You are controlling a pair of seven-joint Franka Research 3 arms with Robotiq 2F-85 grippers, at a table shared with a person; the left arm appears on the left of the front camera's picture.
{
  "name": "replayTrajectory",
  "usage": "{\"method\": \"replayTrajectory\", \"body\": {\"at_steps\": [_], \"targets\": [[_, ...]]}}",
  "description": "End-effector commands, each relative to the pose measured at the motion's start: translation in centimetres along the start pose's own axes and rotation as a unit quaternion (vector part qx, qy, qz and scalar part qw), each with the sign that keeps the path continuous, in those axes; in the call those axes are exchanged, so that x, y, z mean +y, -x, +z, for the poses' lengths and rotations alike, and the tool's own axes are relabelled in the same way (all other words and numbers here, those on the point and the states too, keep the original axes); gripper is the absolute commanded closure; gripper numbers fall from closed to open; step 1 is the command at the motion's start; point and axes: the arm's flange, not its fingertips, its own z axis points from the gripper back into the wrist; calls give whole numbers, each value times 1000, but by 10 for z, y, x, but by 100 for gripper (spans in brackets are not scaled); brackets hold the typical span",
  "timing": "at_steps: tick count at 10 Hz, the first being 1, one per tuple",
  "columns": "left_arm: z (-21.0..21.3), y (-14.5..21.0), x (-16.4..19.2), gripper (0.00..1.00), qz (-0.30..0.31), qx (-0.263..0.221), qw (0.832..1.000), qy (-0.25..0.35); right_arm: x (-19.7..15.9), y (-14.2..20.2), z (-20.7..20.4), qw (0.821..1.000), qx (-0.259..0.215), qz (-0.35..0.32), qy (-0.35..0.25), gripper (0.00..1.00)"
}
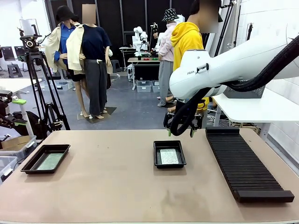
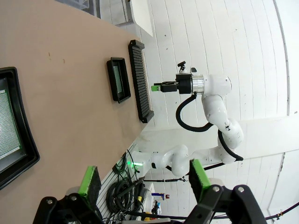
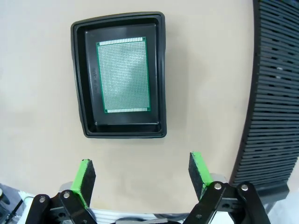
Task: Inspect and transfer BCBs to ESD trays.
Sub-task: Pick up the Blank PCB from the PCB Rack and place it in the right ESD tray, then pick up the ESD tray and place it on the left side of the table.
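Below, your right gripper (image 3: 142, 175) hangs above the table with its green-padded fingers (image 3: 85, 179) spread wide and nothing between them; in the front view you find that same gripper (image 1: 182, 127) at the end of the white right arm (image 1: 224, 67), over the far side of the table. Just beyond its fingertips lies a shallow black rectangular plastic tray with a raised rim (image 3: 79, 84), and flat on its floor rests a thin green rectangular circuit board (image 3: 124, 74), clear of the rim on all sides. Beside this tray, apart from it, runs a long black ribbed slotted rack (image 3: 275, 93).

Your left gripper (image 2: 142, 179) likewise stands with its pads (image 2: 88, 179) apart and empty, hovering above the tan tabletop (image 2: 70, 107). Near it sits a second matching black tray (image 2: 25, 140) holding a second green board (image 2: 7, 126); in the front view you see this tray (image 1: 29, 164) at the table's left edge, well apart from the centre tray (image 1: 156, 154).
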Motion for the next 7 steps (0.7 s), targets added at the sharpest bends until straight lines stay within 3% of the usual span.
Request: {"method": "replayTrajectory", "body": {"at_steps": [1, 7], "targets": [[1, 0, -1, 0, -1, -4, 1000, -2, 0, 0, 1, 1000, 0, -1, -1, 0], [1, 0, -1, 0, -1, -4, 1000, -2, 0, 0, 1, 1000, 0, -1, -1, 0]]}}
